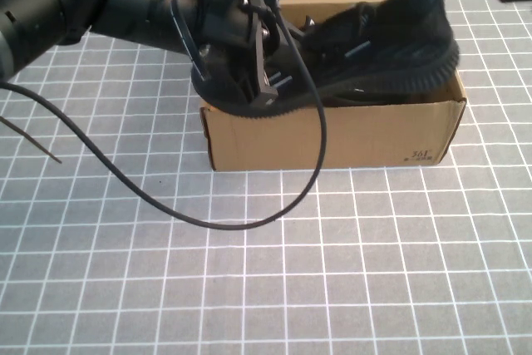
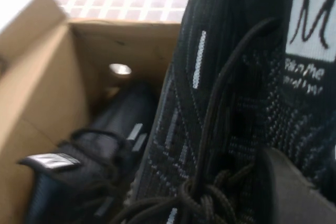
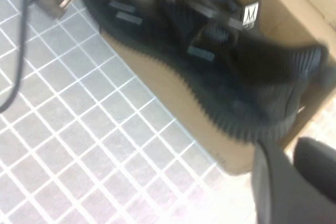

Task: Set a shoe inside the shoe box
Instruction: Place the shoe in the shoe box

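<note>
Shoe [image 1: 391, 43] is held tilted above the open top of the shoe box [image 1: 332, 135], sole above the near wall's rim, heel raised at the right end, toe at the left. Box sits at the far middle of the gridded table [image 1: 266, 272]. Left gripper [image 1: 249, 56] is over the box's left end, clenched on the shoe's toe part. A second black sneaker [image 2: 79, 166] lies inside the box. Right gripper [image 3: 294, 182] hovers off the box's far right corner; claw state: cannot tell

black knit shoe [image 1: 391, 47] tilted over open brown shoe box [image 1: 332, 135]
</note>
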Controlling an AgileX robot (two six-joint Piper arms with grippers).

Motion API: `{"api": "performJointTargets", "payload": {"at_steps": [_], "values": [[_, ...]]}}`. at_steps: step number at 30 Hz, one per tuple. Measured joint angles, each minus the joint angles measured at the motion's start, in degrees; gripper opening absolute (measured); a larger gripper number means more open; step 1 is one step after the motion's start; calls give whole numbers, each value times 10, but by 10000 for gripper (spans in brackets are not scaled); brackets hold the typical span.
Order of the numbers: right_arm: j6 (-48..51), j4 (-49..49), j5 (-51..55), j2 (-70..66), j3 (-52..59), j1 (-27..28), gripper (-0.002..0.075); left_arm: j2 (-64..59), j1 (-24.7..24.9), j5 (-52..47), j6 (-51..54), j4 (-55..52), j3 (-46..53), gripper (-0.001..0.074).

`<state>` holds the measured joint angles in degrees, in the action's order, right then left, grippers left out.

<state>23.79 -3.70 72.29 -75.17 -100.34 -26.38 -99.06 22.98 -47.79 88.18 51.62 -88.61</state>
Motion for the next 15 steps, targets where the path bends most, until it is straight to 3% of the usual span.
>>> {"api": "performJointTargets", "payload": {"at_steps": [5, 15], "values": [[-48, 0, 0, 73, 86, 0, -1, -21, 0, 13, 32, -5, -35, 27], [-84, 0, 2, 222, 283, 0, -15, -156, 0, -12, 44, -12, -191, 27]]}}
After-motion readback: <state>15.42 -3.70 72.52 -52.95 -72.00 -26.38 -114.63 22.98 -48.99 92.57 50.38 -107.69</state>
